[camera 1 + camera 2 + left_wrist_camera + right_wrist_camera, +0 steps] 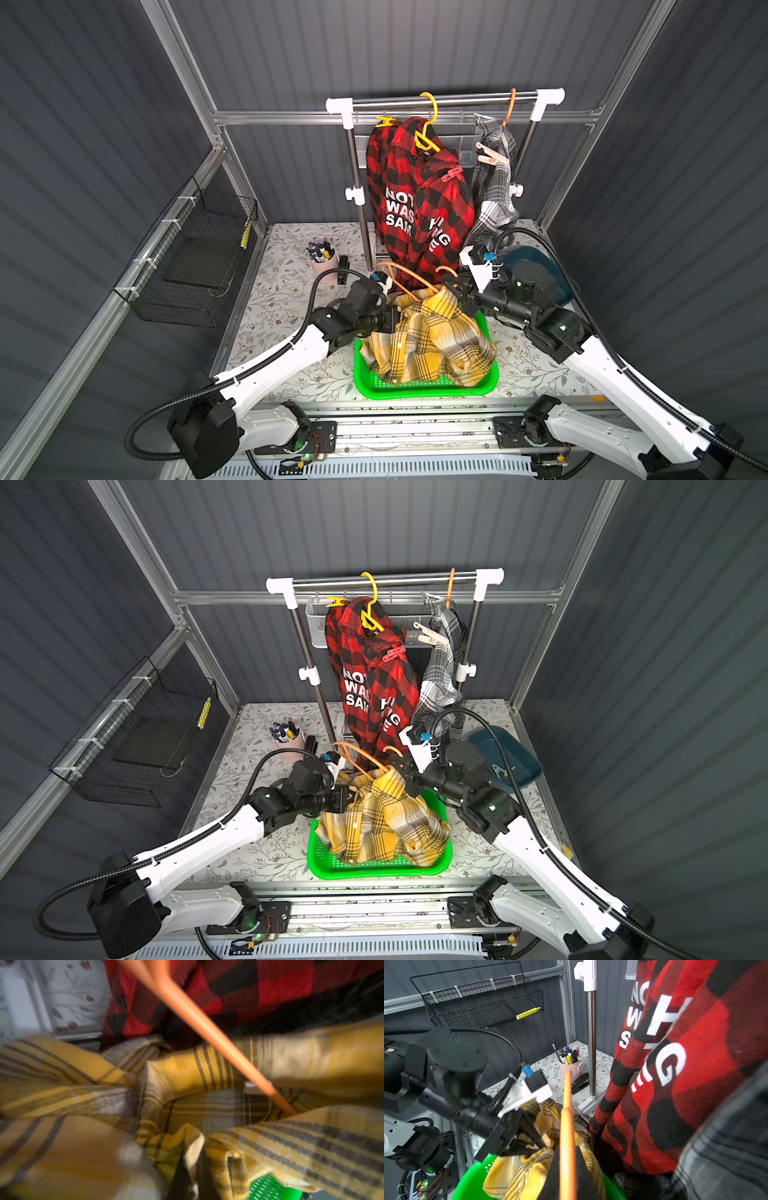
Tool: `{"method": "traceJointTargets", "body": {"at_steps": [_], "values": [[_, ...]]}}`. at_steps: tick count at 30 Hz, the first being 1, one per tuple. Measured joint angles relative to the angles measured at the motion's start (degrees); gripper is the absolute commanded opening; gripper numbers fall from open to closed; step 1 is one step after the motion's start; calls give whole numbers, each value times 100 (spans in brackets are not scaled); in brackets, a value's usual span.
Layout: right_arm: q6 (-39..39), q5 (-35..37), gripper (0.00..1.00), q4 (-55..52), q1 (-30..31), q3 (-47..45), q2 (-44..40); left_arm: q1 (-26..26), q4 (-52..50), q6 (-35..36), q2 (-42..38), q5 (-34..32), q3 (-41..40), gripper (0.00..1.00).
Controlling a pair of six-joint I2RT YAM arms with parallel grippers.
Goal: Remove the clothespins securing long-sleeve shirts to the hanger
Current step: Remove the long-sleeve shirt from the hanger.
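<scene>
Both sets of fingers are clenched. Right gripper point(568, 1152) is clamped on the thin orange plastic hanger point(566, 1118), whose rod runs straight out ahead of the fingers. Left gripper point(190, 1167) looks pinched on a fold of the soft yellow-and-black plaid shirt point(432, 340); that wrist view is blurred, so not certain. The shirt is heaped in the green perforated plastic basket point(415, 388) on the worktop point(291, 291).

The clothespins on the rack are all above and behind both arms:
- yellow plastic clip point(384, 121) on the red-and-black check shirt point(419, 199), at one shoulder
- red clip point(452, 173) at its other shoulder, lying slanted
- salmon-pink clip point(492, 156) on the grey plaid shirt point(494, 195), also slanted

Right arm is nearer the last two. Clips are small, rigid and sprung.
</scene>
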Motion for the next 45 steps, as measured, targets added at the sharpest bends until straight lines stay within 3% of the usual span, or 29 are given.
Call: {"method": "traceJointTargets", "body": {"at_steps": [2,4,5,6,8,10,15,21,29,37,43,45], "values": [[24,2,0,33,0,0,118,-260,50,-136,133,-20,-90,0],[57,2,0,42,0,0,184,-413,52,-210,114,-31,-181,28],[66,2,0,44,0,0,199,-437,9,-229,59,-81,-192,51],[74,4,0,46,0,0,208,-435,-15,-232,-24,-170,-192,64],[85,9,0,61,0,0,208,-435,-184,-223,-251,-369,-118,78],[85,26,0,83,0,0,208,-435,-374,-190,-505,-586,98,86],[81,114,0,83,20,0,208,-424,-219,-170,-1080,-1008,809,90],[44,247,0,87,138,0,208,-306,564,-505,-1169,-1078,885,91],[-46,470,0,269,378,0,197,800,1775,-1703,-800,-293,188,90],[-197,632,0,476,750,0,275,802,2439,-2103,-490,138,190,89],[-330,669,0,531,968,0,450,802,2872,-2302,-136,267,190,80],[-348,667,0,588,973,0,461,802,3042,-2396,-7,306,190,71]]}}
